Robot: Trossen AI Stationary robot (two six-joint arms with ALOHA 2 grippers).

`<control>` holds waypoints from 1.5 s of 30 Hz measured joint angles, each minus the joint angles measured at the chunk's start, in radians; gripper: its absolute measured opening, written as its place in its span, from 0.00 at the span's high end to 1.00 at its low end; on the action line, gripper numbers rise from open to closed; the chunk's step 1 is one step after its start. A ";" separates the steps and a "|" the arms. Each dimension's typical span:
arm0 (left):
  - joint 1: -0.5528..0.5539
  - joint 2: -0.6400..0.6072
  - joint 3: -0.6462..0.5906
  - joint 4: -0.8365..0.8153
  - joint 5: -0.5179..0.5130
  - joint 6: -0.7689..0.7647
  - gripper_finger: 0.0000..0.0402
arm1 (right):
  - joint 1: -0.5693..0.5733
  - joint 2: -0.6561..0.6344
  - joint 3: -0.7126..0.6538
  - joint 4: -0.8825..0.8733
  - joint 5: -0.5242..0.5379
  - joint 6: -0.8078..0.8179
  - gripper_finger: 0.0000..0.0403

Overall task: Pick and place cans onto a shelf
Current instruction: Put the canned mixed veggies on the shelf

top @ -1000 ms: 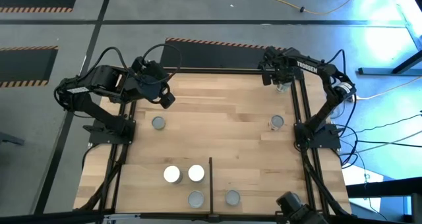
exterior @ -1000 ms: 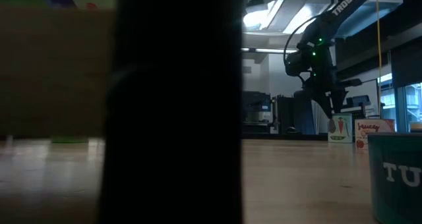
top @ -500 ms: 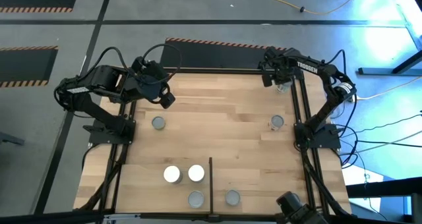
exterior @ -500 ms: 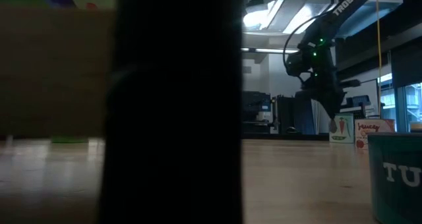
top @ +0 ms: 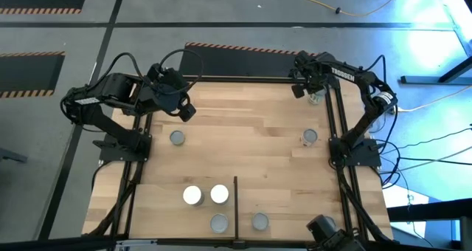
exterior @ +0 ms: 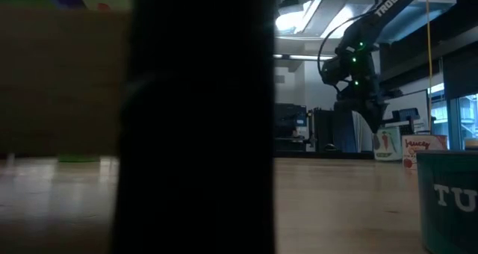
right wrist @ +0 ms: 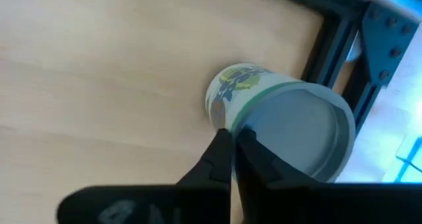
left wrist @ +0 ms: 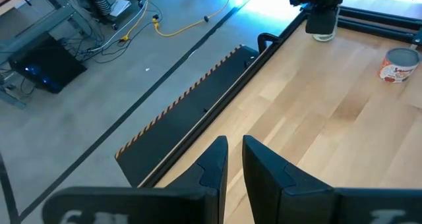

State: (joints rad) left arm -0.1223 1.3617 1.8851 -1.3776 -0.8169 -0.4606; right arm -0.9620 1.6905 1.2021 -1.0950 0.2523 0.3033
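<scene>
The can [top: 316, 97] in hand is in the worktop's [top: 243, 133] corner beside the striped floor mat [top: 221, 52], on the right arm's side, close against the black frame [top: 333, 125]. The right hand [right wrist: 232, 143] is low over it with its fingers drawn almost together at the edge of the can's grey top. They pinch the rim. From the low view the can [left wrist: 322, 25] looks tipped by the closed fingers, so I judge it just starting to lift.

Two more cans wait out on the open wood. One grey-topped can [top: 177, 138] is towards the left arm's side, and another [top: 310, 136] is just inside the frame on the right arm's side.

At the edge opposite the mat, four cans are gathered around the thin black divider bar [top: 235, 203], which I take for the shelf end. Two white-topped cans [top: 192, 195] stand side by side to the left arm's side of the bar. A grey-topped one [top: 219, 223] sits beyond them nearer the edge, and a fourth [top: 259, 221] stands across the bar.

So about four look placed and three remain, the first of those at the grasping step.

The left hand [left wrist: 236, 159] hangs over the mat-side corner on its own side, fingers a narrow gap apart and holding nothing.
</scene>
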 joint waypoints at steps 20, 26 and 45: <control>0.000 0.000 0.000 0.000 0.000 0.000 0.90 | 0.245 -0.004 0.324 -0.155 -0.021 -0.078 0.98; 0.000 0.000 0.000 0.000 0.025 0.000 0.90 | 0.351 -0.004 0.401 -0.172 -0.026 -0.091 0.98; 0.000 0.000 0.000 0.000 0.079 0.001 0.90 | 0.531 0.203 0.550 -0.156 -0.064 -0.137 0.98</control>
State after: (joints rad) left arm -0.1220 1.3617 1.8851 -1.3777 -0.7376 -0.4599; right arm -0.4313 1.8933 1.7519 -1.2514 0.1884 0.1662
